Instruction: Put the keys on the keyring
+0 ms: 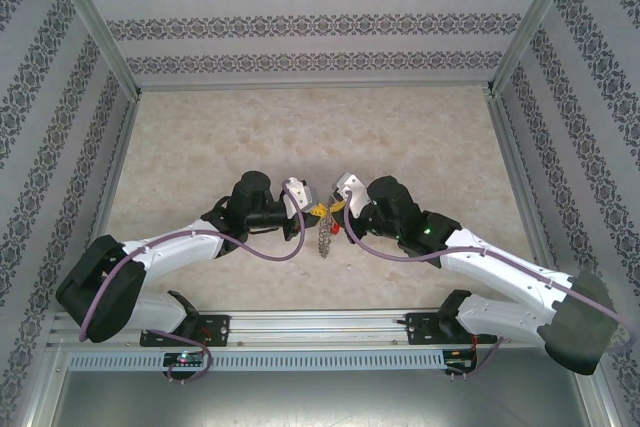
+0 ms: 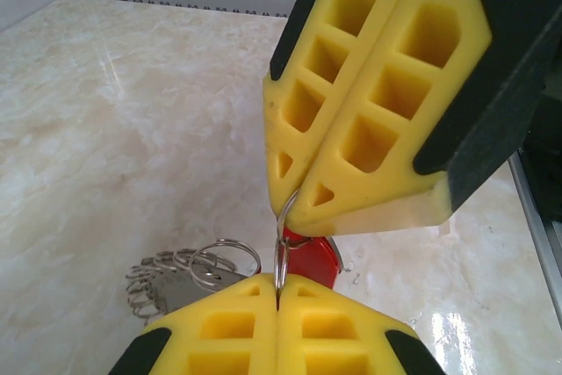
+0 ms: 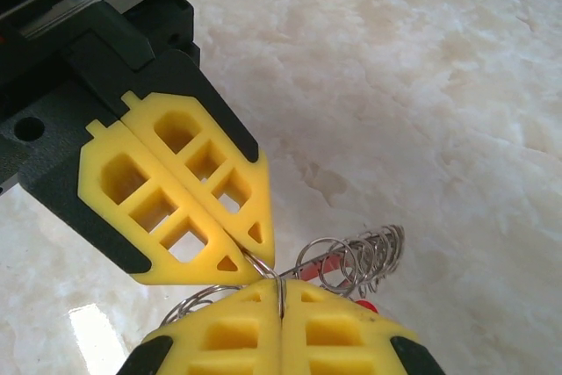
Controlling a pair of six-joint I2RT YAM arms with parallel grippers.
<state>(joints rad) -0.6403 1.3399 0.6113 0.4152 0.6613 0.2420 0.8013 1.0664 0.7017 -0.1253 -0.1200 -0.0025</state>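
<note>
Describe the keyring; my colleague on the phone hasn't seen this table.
Over the marble-look table, find where the left gripper and right gripper meet tip to tip. Both pinch the keyring there: silvery, fringed with small wire loops, unlike the red-headed key beside it.

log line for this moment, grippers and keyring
left gripper shut on keyring | right gripper shut on keyring | red key beside tips

- Keyring (image 2: 176, 292): near part hidden behind the fingers of the left gripper (image 2: 277, 292); in the top view its loops are too small to separate.
- Red key (image 2: 313, 258), just beside the keyring: blade hidden, head's lower part behind the same fingers; whether it is threaded on the keyring cannot be told.
- Right gripper (image 3: 281, 292), touching the keyring: fingers cut off by the bottom edge in its wrist view.
</note>
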